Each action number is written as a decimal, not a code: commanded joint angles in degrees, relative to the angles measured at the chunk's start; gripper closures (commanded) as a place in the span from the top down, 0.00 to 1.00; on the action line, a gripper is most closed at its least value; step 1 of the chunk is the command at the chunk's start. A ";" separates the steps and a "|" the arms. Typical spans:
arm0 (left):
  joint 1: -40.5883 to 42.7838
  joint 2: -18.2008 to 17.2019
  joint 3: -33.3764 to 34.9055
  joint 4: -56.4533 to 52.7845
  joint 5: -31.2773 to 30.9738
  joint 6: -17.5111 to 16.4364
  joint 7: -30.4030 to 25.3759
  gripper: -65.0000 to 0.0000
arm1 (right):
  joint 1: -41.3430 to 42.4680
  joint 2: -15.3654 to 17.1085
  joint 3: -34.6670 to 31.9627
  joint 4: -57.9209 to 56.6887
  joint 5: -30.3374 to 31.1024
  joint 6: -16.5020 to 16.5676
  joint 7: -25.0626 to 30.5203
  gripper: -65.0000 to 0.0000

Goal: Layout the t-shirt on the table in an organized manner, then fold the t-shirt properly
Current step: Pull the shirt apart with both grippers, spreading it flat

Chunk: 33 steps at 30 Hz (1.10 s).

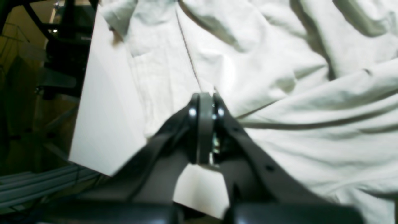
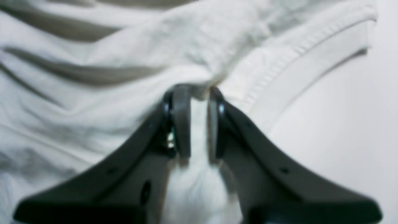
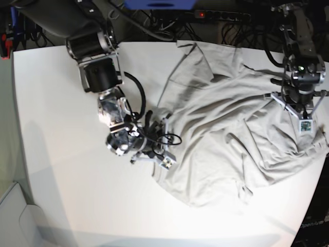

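The light grey-beige t-shirt (image 3: 231,128) lies crumpled and spread over the right half of the white table (image 3: 61,154). My right gripper (image 3: 165,148) is at the shirt's left edge. In the right wrist view the right gripper (image 2: 196,91) is part open at a bunch of t-shirt (image 2: 93,93) cloth beside a stitched hem band, with bare table (image 2: 342,124) to its right. My left gripper (image 3: 307,138) points down at the shirt's far right side. Close up, the left gripper (image 1: 203,97) is shut, its tips above the t-shirt (image 1: 279,62) where a seam and folds converge.
The table (image 1: 105,109) ends at a corner just left of the left gripper, with dark floor, a chair and cables beyond. A power strip (image 3: 221,15) and wiring run along the back edge. The shirt's right side reaches close to the table's right edge.
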 commanded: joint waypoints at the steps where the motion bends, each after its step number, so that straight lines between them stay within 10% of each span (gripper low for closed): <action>1: 0.28 -0.70 -0.32 0.91 0.63 0.30 -0.46 0.00 | 1.61 1.24 0.16 -0.01 0.67 0.14 1.29 0.18; 22: -5.87 6.07 8.91 -9.55 1.06 0.30 -0.99 0.00 | -3.22 23.83 16.60 -0.28 0.94 0.14 3.40 0.09; 33: -3.67 0.62 10.14 -20.89 1.06 0.30 -4.85 0.00 | -4.72 25.68 21.88 -0.28 0.76 0.14 3.32 0.09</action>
